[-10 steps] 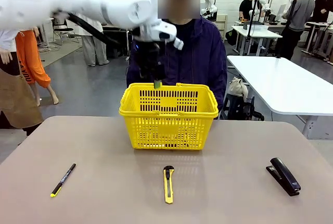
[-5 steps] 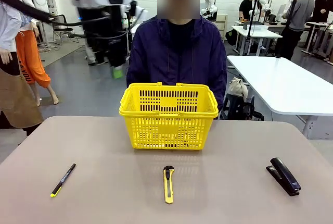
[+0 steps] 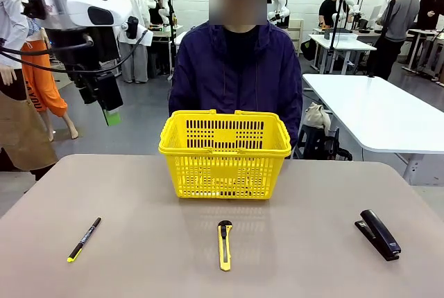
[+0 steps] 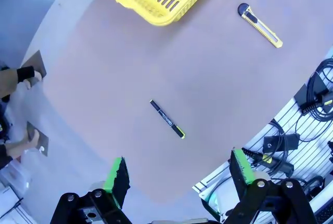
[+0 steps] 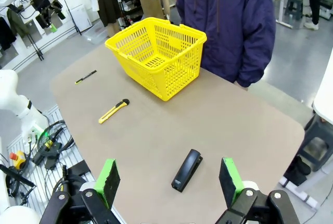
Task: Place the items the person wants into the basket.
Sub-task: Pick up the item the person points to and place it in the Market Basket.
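Front view is giving you the table (image 3: 139, 194) from its near edge. The utility knife (image 3: 224, 244) is lying closest to you at the middle, its black end pointing toward the basket. The black pen (image 3: 84, 239) is lying well apart to its left. The black stapler (image 3: 378, 234) is lying well apart to its right, near the table's right edge. Bare tabletop is showing between all three, so you are getting open room on both sides of the knife.

Behind the knife, the yellow basket (image 3: 224, 152) is sitting upright near the far edge, with free table to its left and right. Whether anything is showing through the mesh at its floor is too unclear to tell. The person (image 3: 236, 76) is standing just behind the basket at the far side.

Your left gripper (image 3: 107, 112) is hanging in the air at the far left, above and well clear of the basket, fingers spread with nothing between them. Your right gripper (image 5: 169, 179) is hovering high over the stapler's side of the table, also spread wide and empty.

A second ago the left arm was reaching across with its gripper right at the basket's rim; since then it has been swinging up and away to the left. The basket, knife, pen and stapler are lying just where they were.
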Motion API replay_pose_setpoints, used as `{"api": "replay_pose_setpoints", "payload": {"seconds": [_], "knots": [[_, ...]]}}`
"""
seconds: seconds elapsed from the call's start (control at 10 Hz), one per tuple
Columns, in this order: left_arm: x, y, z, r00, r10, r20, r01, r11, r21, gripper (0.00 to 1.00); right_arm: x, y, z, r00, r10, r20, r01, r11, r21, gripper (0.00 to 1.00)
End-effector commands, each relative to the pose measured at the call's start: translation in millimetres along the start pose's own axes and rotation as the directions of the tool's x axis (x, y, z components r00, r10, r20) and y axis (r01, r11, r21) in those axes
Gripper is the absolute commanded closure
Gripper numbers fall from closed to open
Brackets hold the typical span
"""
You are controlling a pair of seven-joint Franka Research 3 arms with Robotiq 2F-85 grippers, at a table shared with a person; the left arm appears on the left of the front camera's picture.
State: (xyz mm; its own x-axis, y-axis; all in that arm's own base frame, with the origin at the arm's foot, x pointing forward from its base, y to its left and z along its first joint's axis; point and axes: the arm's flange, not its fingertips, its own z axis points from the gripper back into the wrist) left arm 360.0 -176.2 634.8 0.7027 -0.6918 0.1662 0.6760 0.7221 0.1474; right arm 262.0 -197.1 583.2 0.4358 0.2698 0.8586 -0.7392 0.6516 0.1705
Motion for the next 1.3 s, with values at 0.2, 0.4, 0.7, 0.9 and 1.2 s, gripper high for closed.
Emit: {"api": "replay_pose_setpoints", "payload": {"seconds": [0.2,0.4,0.7,0.9,1.2], "knots": [[2,-5,2,1.000,-0.011,0.003,0.011,1.000,0.005,0.00,0,-1,0,1.000,0.011,0.025,-0.011,1.000,0.008,0.00],[2,-5,2,1.000,-0.011,0.003,0.011,1.000,0.005,0.00,0,-1,0,1.000,0.011,0.025,-0.011,1.000,0.008,0.00],[2,-5,2,1.000,-0.011,0.003,0.011,1.000,0.005,0.00,0,-1,0,1.000,0.011,0.025,-0.011,1.000,0.008,0.00],[2,-5,2,1.000,-0.011,0.003,0.011,1.000,0.005,0.00,0,-1,0,1.000,0.011,0.025,-0.011,1.000,0.008,0.00],[-35,17,8,0.991,-0.064,0.117,0.079,0.988,-0.134,0.00,0,-1,0,1.000,0.011,0.025,-0.011,1.000,0.008,0.00]]}}
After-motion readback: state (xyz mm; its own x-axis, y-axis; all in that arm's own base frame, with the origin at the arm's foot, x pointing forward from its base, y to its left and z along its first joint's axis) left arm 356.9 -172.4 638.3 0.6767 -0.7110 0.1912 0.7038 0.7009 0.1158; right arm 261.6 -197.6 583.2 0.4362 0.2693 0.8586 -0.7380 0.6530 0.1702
